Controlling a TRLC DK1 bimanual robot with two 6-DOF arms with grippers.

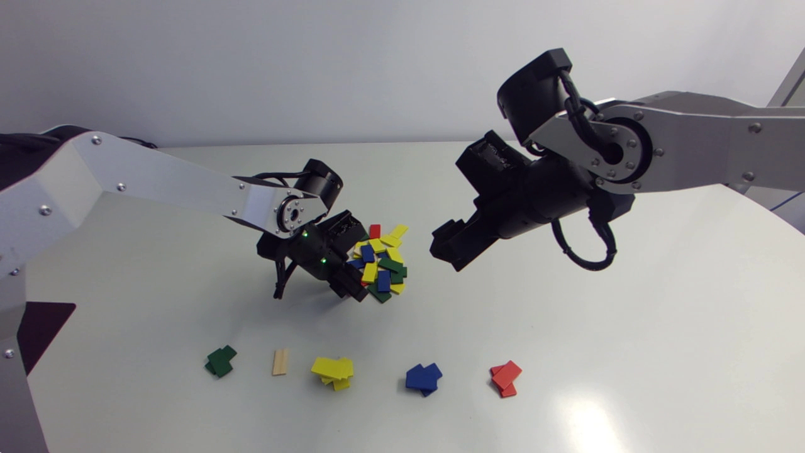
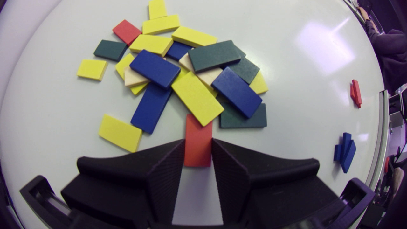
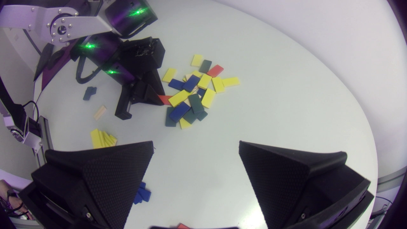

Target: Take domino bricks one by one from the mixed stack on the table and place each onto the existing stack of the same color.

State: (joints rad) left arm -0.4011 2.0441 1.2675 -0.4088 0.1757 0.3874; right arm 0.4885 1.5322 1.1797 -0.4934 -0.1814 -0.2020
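Observation:
The mixed pile [image 1: 380, 264] of yellow, blue, green, red and pale wood bricks lies mid-table. My left gripper [image 1: 355, 286] is low at the pile's near left edge, shut on a red brick [image 2: 197, 141] whose long sides sit between the two fingers [image 2: 165, 165]. The brick's far end is tucked under a yellow brick [image 2: 197, 97]. The right wrist view shows the same red brick [image 3: 165, 99] at the left gripper's tip. My right gripper [image 1: 449, 248] hangs above the table right of the pile, open and empty [image 3: 195, 152].
Sorted stacks line the front: green [image 1: 220, 361], one pale wood brick [image 1: 280, 362], yellow [image 1: 333, 372], blue [image 1: 423, 378], red [image 1: 505, 379]. In the left wrist view the blue stack [image 2: 345, 152] and red stack [image 2: 355, 93] lie beside the gripper.

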